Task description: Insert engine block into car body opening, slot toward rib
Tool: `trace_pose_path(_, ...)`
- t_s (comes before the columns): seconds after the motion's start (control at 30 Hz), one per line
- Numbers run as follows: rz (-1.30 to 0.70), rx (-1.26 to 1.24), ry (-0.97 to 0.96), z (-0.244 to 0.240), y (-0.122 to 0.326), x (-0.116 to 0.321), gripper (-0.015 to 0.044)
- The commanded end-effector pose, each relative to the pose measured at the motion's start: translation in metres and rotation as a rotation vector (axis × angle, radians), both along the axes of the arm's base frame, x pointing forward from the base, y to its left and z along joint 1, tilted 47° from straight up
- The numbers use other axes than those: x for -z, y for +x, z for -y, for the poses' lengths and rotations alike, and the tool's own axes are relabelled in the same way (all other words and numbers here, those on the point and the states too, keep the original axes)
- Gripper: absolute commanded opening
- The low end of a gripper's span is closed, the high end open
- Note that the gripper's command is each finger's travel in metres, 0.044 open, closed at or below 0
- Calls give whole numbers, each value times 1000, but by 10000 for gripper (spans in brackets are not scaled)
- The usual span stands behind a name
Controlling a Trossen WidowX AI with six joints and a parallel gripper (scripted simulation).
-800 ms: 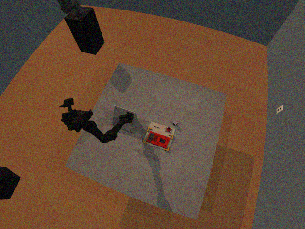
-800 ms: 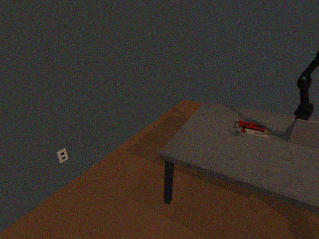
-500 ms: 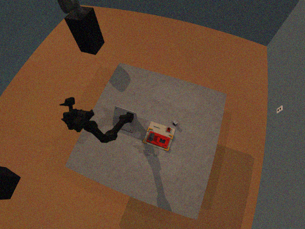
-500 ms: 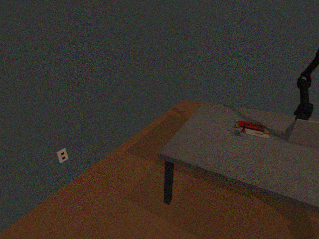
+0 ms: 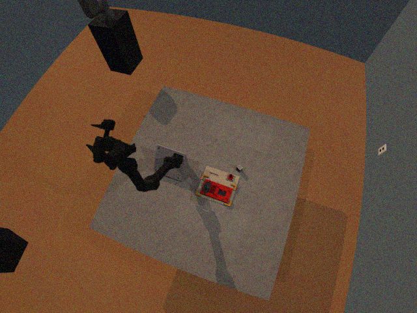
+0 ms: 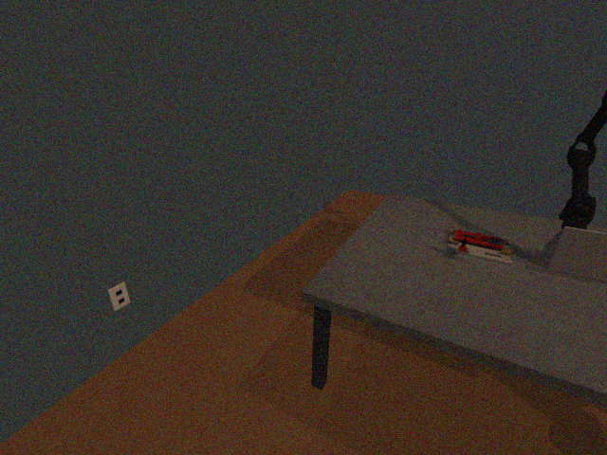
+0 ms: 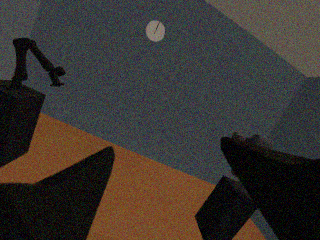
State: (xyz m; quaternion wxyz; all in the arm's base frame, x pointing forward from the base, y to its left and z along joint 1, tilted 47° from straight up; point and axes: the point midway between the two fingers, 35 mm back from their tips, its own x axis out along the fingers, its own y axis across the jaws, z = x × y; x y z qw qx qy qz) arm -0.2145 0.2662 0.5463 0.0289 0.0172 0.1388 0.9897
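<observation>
The red car body [image 5: 215,190] [image 6: 478,239] lies on a white board with orange corners [image 5: 215,172] [image 6: 489,254] near the middle of the grey table [image 5: 235,255] [image 6: 441,308]. A small grey block [image 5: 240,167] [image 6: 450,251], which may be the engine block, lies on the table just off the board's far corner. A small red piece [image 5: 230,176] sits on the board near it. My gripper [image 5: 93,136] [image 7: 167,147] is open and empty. It is raised off the table's left side, far from the car body, and points at the wall and floor.
The arm's base stands on a grey plate [image 5: 165,151] on the table's left part. A black pedestal [image 5: 116,44] [image 7: 17,125] stands on the orange floor behind, another one [image 5: 8,249] at the lower left. A second arm [image 7: 37,55] stands on the far pedestal.
</observation>
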Motion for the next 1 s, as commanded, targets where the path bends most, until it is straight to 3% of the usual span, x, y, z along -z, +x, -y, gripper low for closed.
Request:
trace_pose_path(0.0, 4, 78, -76, -23, 8, 11, 440)
trace_pose_path(0.47, 7, 267, -226, -72, 32, 40, 440)
trace_pose_path(0.97, -19, 527, -523, -142, 82, 87, 440)
